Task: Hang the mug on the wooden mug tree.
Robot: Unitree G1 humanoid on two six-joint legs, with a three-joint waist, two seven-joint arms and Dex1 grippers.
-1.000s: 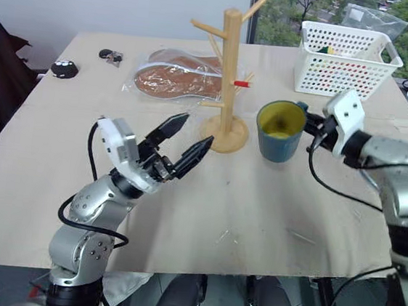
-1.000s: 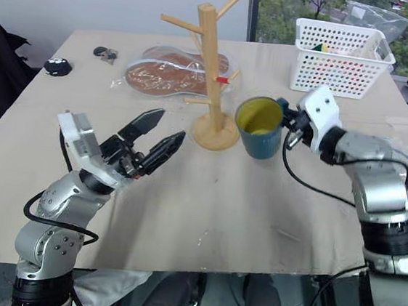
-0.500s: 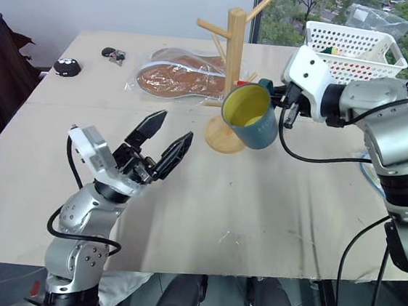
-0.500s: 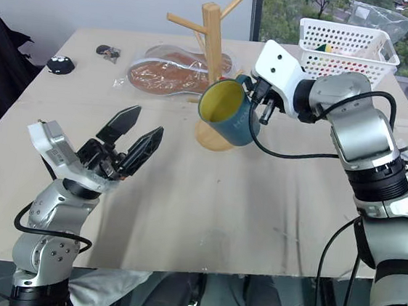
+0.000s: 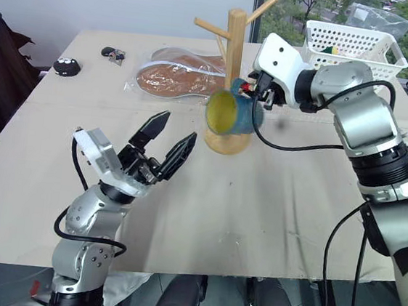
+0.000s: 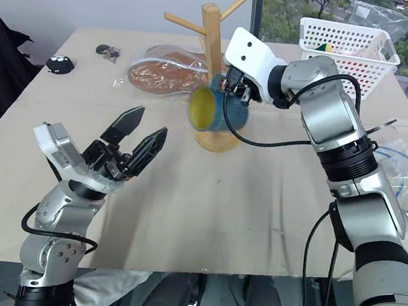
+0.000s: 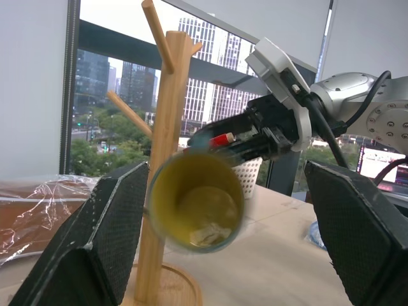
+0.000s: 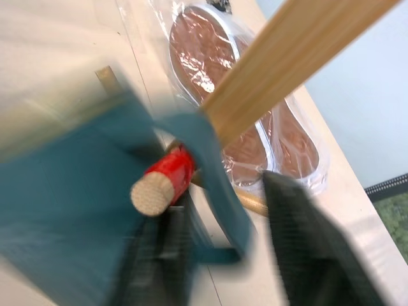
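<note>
The left gripper (image 5: pixel 167 139) hovers released, fingers spread toward one o'clock. The teal-blue ceramic mug with yellow inside (image 5: pixel 229 113) hangs blurred by its loop handle on the light wooden mug tree's (image 5: pixel 232 68) red-tipped peg. The right gripper (image 5: pixel 257 94) sits at its three o'clock, fingers parted around the handle.

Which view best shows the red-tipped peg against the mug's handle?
The right wrist view: the red-tipped peg pokes through the handle loop of the mug, close up though blurred. The left wrist view shows the red tip above the mug's yellow inside, handle hidden. The eye views show the mug against the wooden mug tree.
</note>
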